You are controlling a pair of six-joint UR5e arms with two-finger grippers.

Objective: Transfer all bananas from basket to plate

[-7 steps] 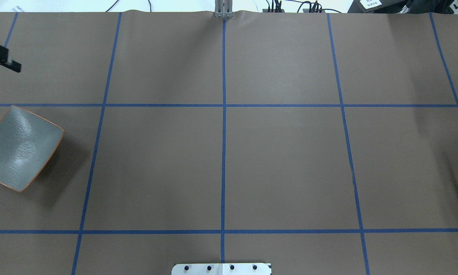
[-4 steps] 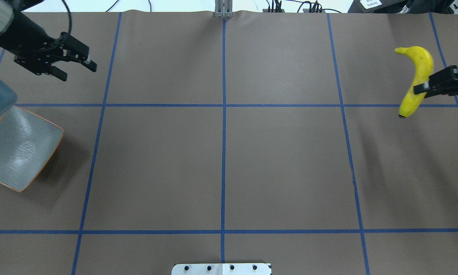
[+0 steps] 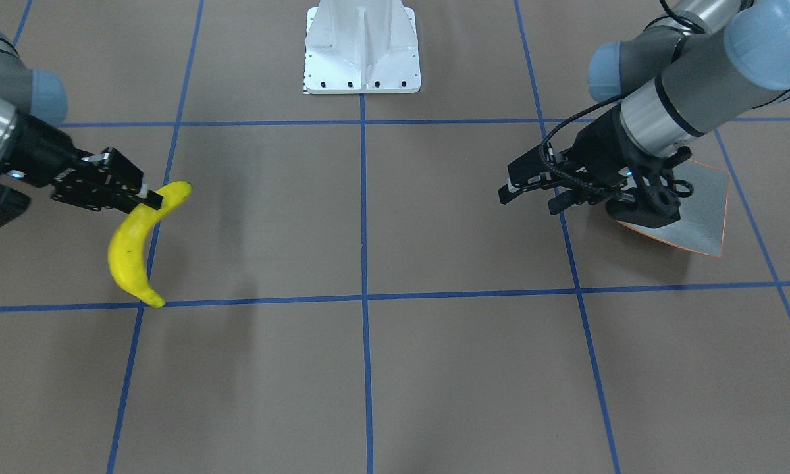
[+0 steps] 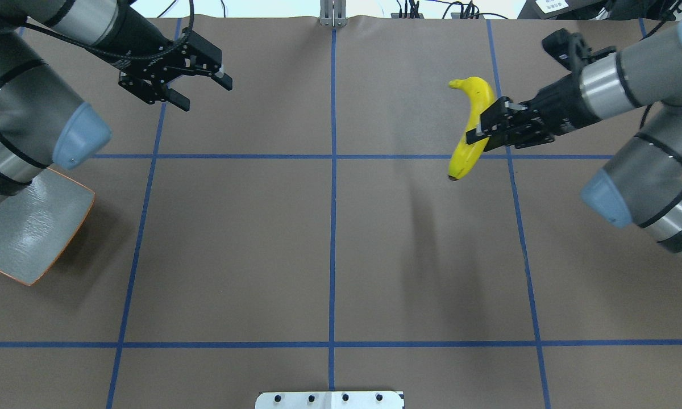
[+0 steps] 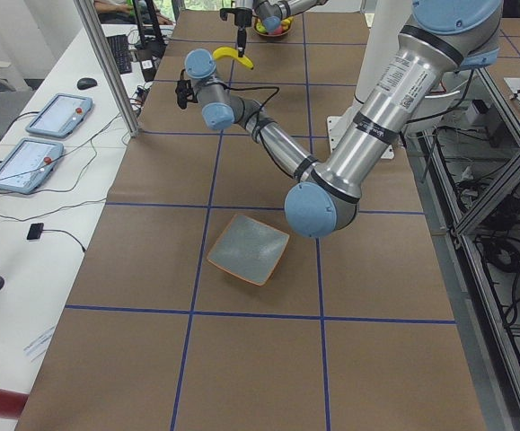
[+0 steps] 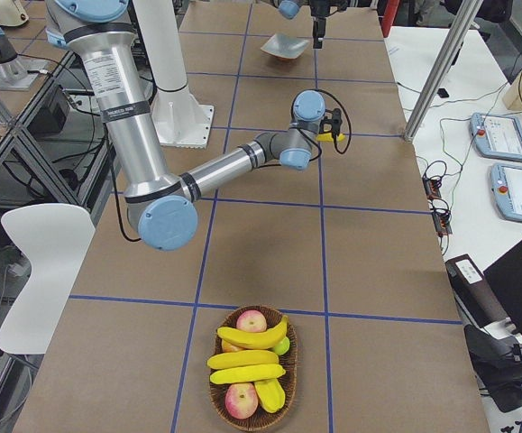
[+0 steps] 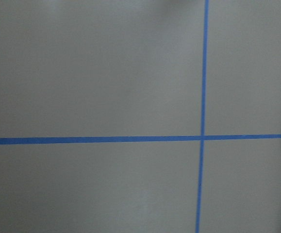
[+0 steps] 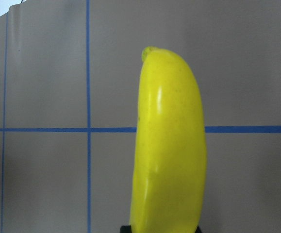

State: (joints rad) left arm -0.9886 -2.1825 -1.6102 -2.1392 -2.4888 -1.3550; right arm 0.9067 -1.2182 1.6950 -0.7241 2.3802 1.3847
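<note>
While the right gripper (image 4: 480,135) pinches one banana (image 4: 477,99) across its curved body, I see that fruit held in the air above the right half of the worktop (image 4: 329,255), toward the far edge and touching nothing else. My left gripper (image 4: 206,95) is empty with its jaws spread, hovering over the left half, also toward the far edge. The plate (image 4: 23,238) lies bare in the left part of the worktop, well apart from the banana. At the right end sits the basket (image 6: 294,347), with more bananas (image 6: 245,359) lying among apples (image 6: 251,320).

I judge this banana to be light and stiff, with a smooth, glossy skin that could slip or pivot between the pads if the arm swings quickly. From the right wrist view the fat part takes up the middle of the frame and only a dark edge of the gripper shows beneath it, so I cannot read from there how deep the bite is. The thick middle is the place to hold: it balances both ends and gives the pads the broadest surface.

Since the plate is so far off, a hand-over to the left gripper looks likely. I would then have it take a free stretch beside the right gripper's pinch, across the body, not at a narrow tip. The plate's upturned edges should cradle the curve, though its shiny inside may let the fruit slide.
</note>
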